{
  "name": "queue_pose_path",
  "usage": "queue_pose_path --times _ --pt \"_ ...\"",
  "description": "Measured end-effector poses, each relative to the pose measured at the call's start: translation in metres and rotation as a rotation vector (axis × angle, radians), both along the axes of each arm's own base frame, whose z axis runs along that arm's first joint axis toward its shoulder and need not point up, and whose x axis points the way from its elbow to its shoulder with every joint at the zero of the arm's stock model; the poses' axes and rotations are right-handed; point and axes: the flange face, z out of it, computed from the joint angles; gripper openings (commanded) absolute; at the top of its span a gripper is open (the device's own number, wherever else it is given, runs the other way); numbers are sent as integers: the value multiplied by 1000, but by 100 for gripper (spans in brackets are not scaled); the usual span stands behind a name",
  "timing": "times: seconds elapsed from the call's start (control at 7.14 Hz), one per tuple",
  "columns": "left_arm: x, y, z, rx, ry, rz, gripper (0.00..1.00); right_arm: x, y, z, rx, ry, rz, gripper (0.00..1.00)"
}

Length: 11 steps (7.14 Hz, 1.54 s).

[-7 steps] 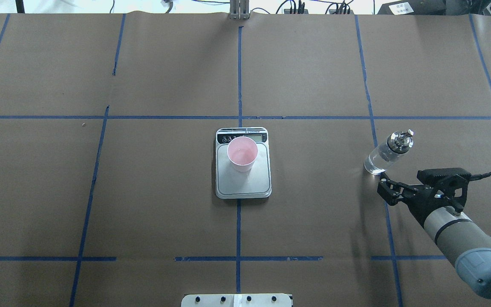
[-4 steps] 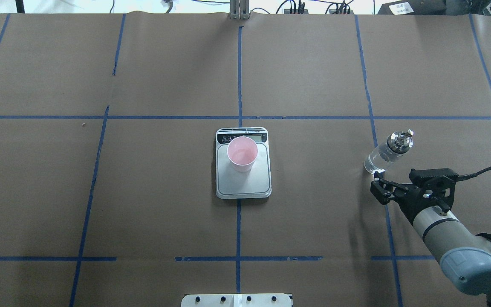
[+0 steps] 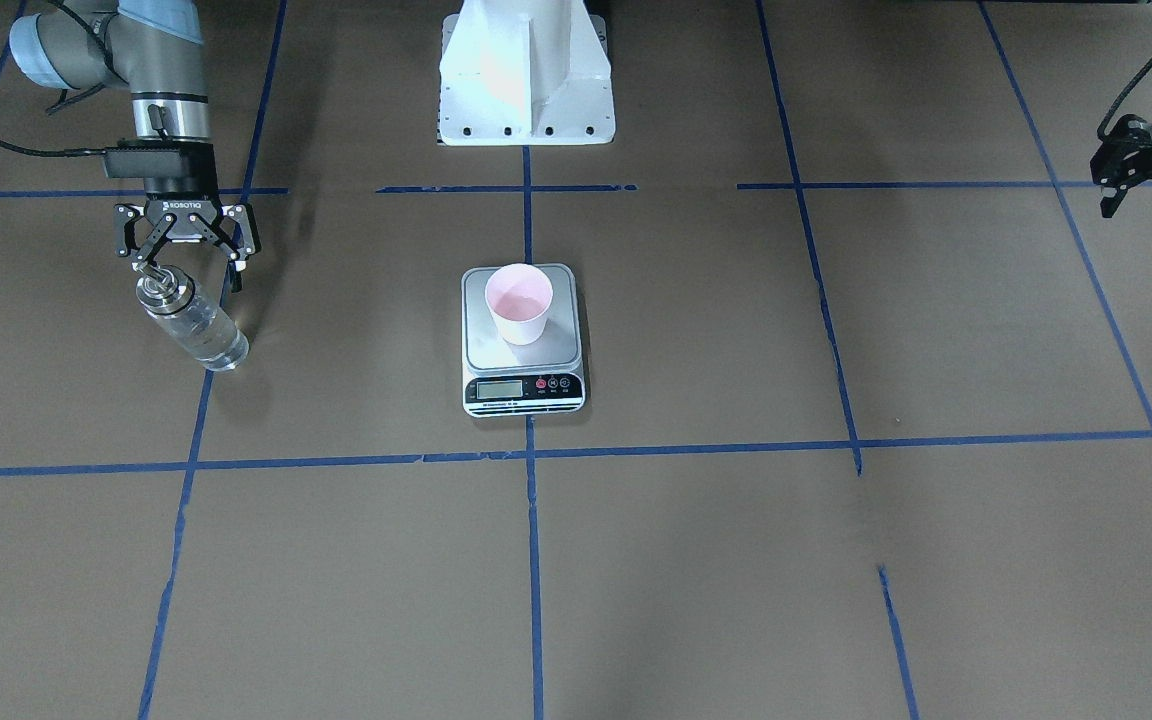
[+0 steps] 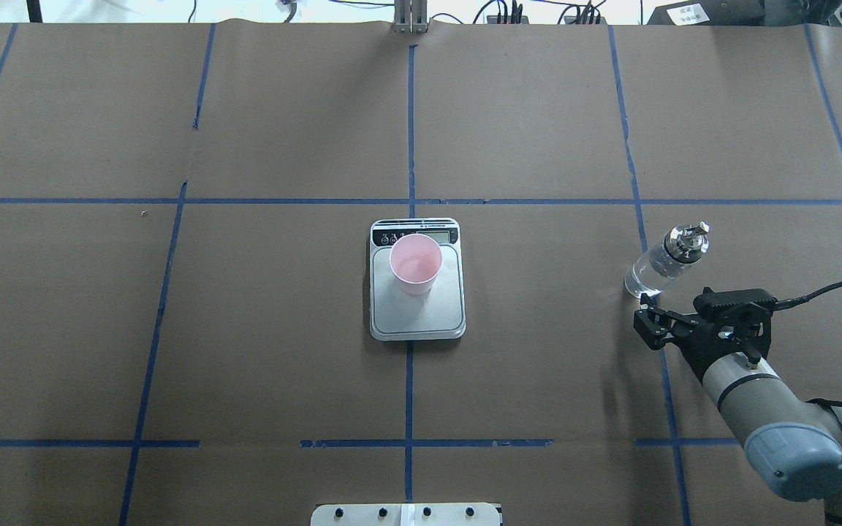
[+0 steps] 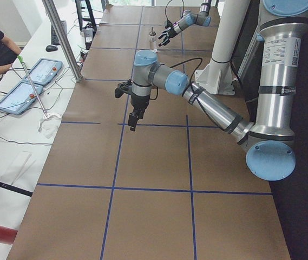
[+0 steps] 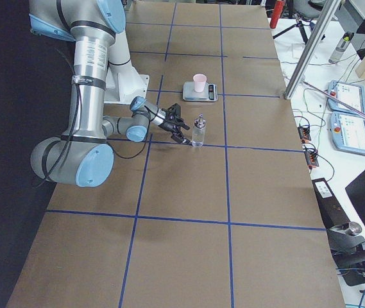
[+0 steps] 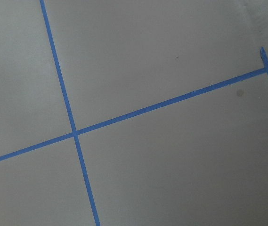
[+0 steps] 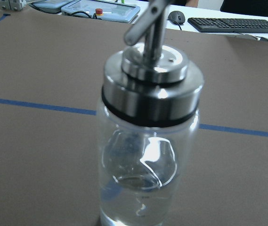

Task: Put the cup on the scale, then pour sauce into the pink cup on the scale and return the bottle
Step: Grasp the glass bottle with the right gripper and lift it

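The small pale pink tapered cup (image 4: 415, 263) is being carried upright by the flat silver-grey kitchen scale (image 4: 421, 318), while the small clear glass bottle with the shiny metal cap and thin spout (image 4: 658, 267) is standing free on the brown paper-covered worktop (image 4: 282, 351).

The cup is being borne on the part of the plate nearest the dark display strip. The bottle is being seen upright, well apart from the scale on the robot's right, with clear colourless liquid (image 8: 134, 207) lying in its lower part. The right end effector (image 3: 186, 268) is being held just beside the bottle on the robot's side, its fingers spread wide and nothing pinched between them. The left end effector (image 3: 1111, 190) is being held above bare worktop, far from the scale; it is spread wide.
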Motion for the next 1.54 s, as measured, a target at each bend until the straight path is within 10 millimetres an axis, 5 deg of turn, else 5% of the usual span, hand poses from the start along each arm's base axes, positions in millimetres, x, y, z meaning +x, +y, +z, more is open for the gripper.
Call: queue_pose_path --times 0.42,1.26,1.4,1.54 --pt "-2 0 -1 0 0 -4 100 -15 -16 -4 18 8 12 100" --pt "-8 -2 -8 0 10 -32 100 -7 -45 -12 38 38 38 100" --pt "-9 -2 -8 -1 11 -35 100 -9 -48 -14 39 37 39 97" --pt "-10 -2 -8 -2 10 -36 100 -9 -51 -14 36 37 41 81"
